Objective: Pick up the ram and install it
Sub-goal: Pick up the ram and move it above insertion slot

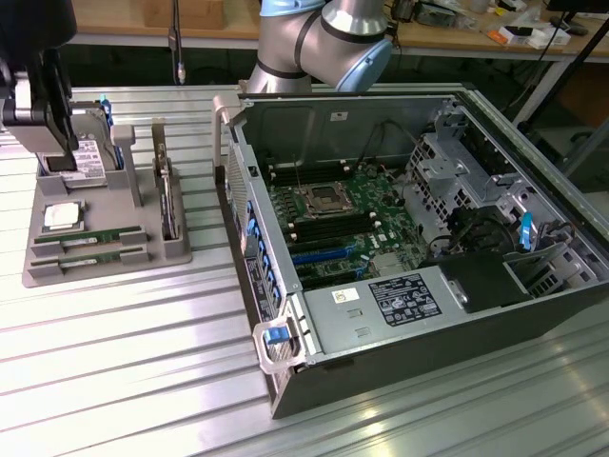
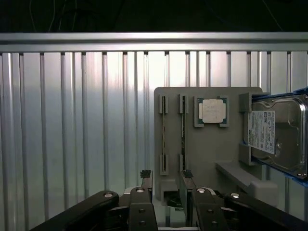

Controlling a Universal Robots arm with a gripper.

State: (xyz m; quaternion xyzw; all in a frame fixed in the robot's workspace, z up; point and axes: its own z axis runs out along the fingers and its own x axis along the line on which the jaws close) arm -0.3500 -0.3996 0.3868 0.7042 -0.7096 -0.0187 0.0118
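Two thin green ram sticks (image 2: pixel 163 139) (image 2: pixel 183 130) lie on edge in slots of the grey holder tray (image 2: pixel 207 149). In the exterior view the ram (image 1: pixel 90 238) sits at the tray's (image 1: pixel 105 271) front, on the exterior view's left. My gripper (image 2: pixel 166 179) is open, and its dark fingers (image 2: pixel 146 177) stand apart over the tray's near edge with nothing between them. In the exterior view the gripper (image 1: pixel 52 143) hangs above the back of the tray. The open computer case (image 1: pixel 400 238) shows the motherboard's memory slots (image 1: pixel 324 227).
A square silver processor (image 2: pixel 212 110) and a boxy hard drive (image 2: pixel 279 134) also rest on the tray. A thin expansion card stands on edge at the tray's side. The ribbed metal table (image 1: pixel 124 362) runs between tray and case. The arm's base (image 1: pixel 314 43) rises behind the case.
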